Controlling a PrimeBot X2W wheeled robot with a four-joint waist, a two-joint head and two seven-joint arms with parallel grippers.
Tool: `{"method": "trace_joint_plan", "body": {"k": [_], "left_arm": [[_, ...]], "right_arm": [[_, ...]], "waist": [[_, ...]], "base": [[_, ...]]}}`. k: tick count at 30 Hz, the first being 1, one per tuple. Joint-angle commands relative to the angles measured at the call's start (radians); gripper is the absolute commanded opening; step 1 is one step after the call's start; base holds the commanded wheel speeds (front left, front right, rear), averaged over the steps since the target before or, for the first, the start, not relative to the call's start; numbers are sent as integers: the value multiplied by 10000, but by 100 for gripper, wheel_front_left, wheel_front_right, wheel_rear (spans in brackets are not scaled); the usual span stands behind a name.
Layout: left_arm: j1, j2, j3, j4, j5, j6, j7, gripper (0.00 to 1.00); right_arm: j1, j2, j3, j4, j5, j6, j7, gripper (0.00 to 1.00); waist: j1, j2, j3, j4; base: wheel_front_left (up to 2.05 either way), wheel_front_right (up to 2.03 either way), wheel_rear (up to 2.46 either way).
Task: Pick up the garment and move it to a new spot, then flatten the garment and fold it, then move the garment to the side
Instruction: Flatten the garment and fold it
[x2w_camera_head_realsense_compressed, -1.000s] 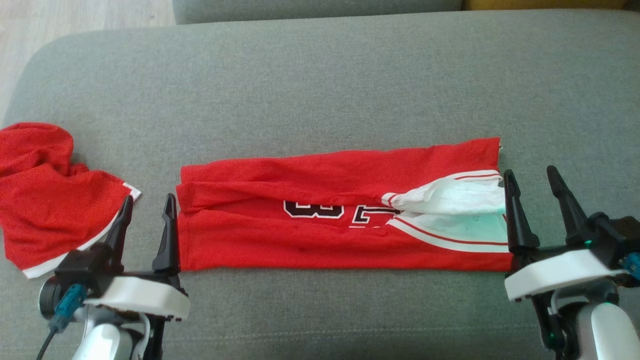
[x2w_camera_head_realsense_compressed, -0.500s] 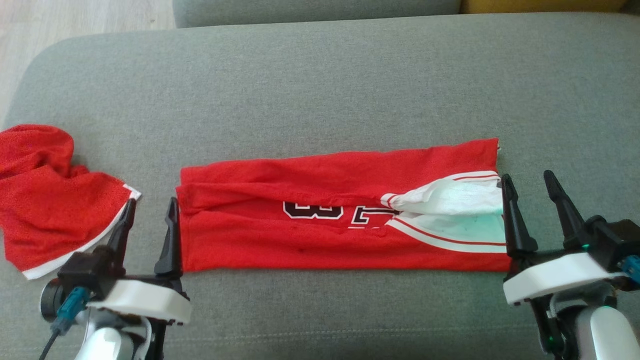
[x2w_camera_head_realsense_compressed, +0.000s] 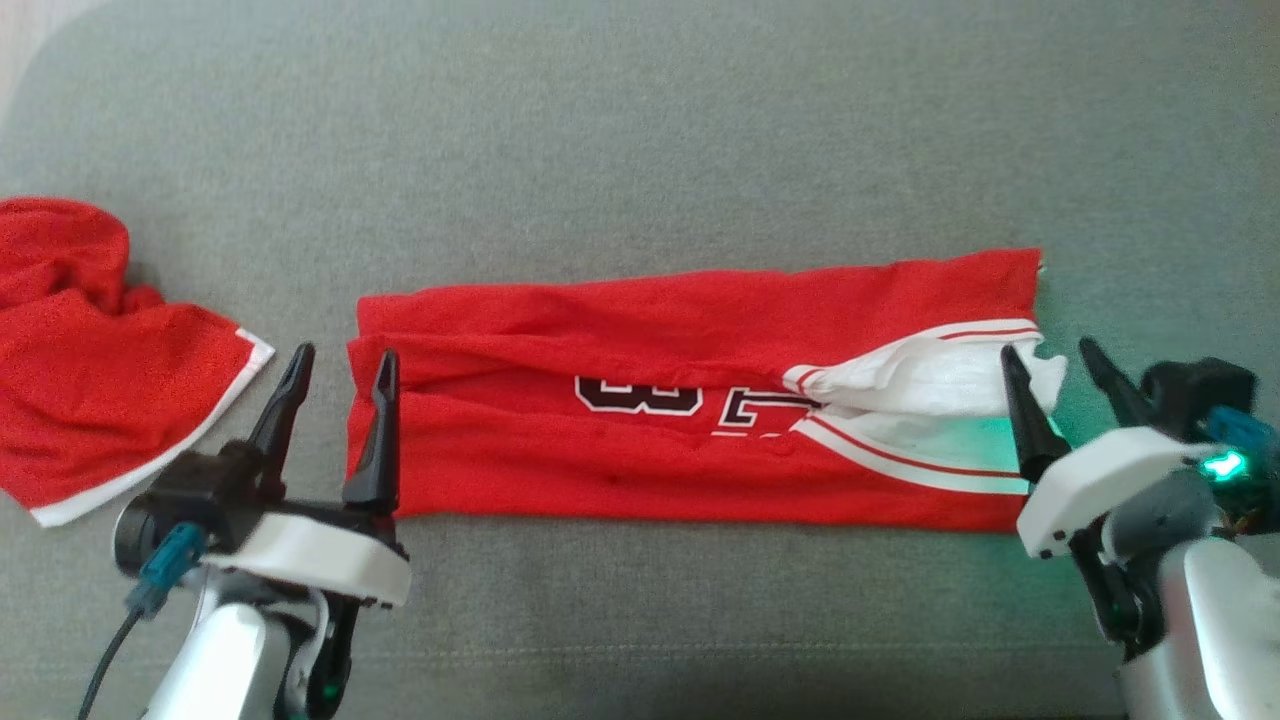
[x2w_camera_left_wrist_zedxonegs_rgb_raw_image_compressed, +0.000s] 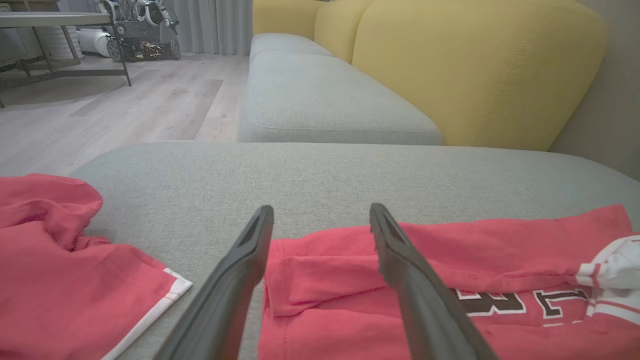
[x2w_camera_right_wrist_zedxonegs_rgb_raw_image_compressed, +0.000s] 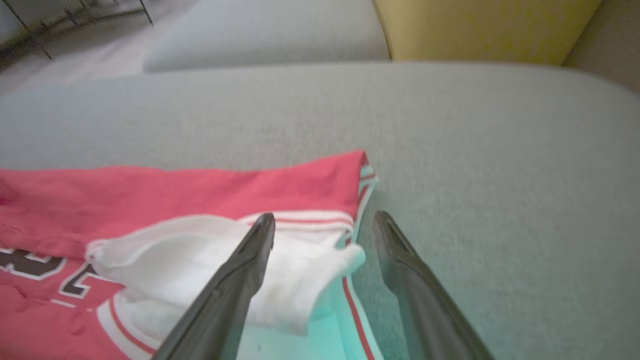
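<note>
As it lies now, the red jersey (x2w_camera_head_realsense_compressed: 680, 400) is folded into one long narrow strip, and its long axis runs from the robot's left to its right across the grey seat cushion (x2w_camera_head_realsense_compressed: 640, 130). Its plain hem end points to the left. The end with white cloth and red-striped white trim points to the right. A black number with a white outline sits near the middle, partly hidden under the folded upper edge.

The left gripper (x2w_camera_head_realsense_compressed: 344, 352) stands at the hem end with its fingers spread open and nothing between them. One finger is above the red cloth and the other above bare cushion. The right gripper (x2w_camera_head_realsense_compressed: 1048, 349) is open too, holding nothing. It stands astride the right end, one finger over the white cloth and one over the cushion beside it. I cannot tell if any fingertip touches the fabric.

I count two red garments: the jersey, and a crumpled red garment (x2w_camera_head_realsense_compressed: 90, 340) with a white edge, apart at the left of the same cushion.

Behind this cushion the left wrist view shows a second grey cushion (x2w_camera_left_wrist_zedxonegs_rgb_raw_image_compressed: 320, 100), a yellow backrest (x2w_camera_left_wrist_zedxonegs_rgb_raw_image_compressed: 475, 70), a pale wooden floor (x2w_camera_left_wrist_zedxonegs_rgb_raw_image_compressed: 125, 110) and a table (x2w_camera_left_wrist_zedxonegs_rgb_raw_image_compressed: 60, 20) with thin metal legs.
</note>
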Motion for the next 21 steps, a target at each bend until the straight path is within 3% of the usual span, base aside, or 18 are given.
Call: {"method": "trace_joint_plan", "body": {"k": [1, 17, 19, 21], "left_arm": [[-496, 72, 296, -154, -54, -63, -63, 100], [-1041, -210, 230, 400, -3, -350, -282, 100], [-1055, -225, 250, 422, 7, -369, -293, 100], [-1057, -228, 277, 436, 19, -380, -301, 100]], "right_arm": [[-388, -161, 275, -24, 97, -7, 380, 100], [-836, -67, 99, 1129, 917, -7, 2959, 100], [-789, 12, 83, 1105, 1176, -7, 3149, 0], [-734, 16, 76, 1014, 1222, -7, 3237, 0]], "waist": [[0, 0, 262, 119], [0, 0, 745, 206], [0, 0, 746, 200], [0, 0, 749, 184]], "base": [[0, 0, 0], [0, 0, 0], [0, 0, 0], [0, 0, 0]]}}
